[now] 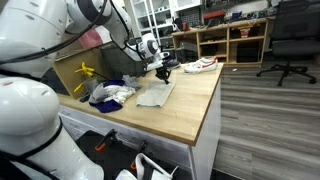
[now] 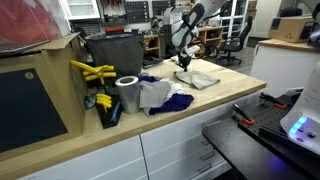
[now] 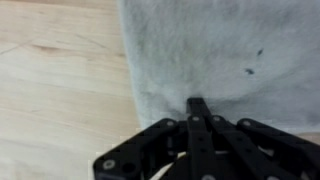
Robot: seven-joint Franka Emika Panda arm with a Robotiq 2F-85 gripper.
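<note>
Grey cloth (image 3: 215, 50) (lying flat) beneath closed pincer (image 3: 197, 103); yellow tool (image 2: 103, 100) stands in front of bin.

Both exterior views look across the table (image 1: 190, 110) from the same side at mid-distance and share the grey cloth (image 1: 155, 95). Wrist view looks straight down, very close, past the hand (image 3: 196, 104) onto that cloth.

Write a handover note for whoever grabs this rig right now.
Gripper: fingers shut, tips at the edge of the grey cloth; the wrist view cannot confirm a pinch.
The grey cloth lies flat on the wooden table, apart from the white and blue cloth pile.
Done: gripper is down at the cloth.
Left: cloth not lifted or folded.
</note>
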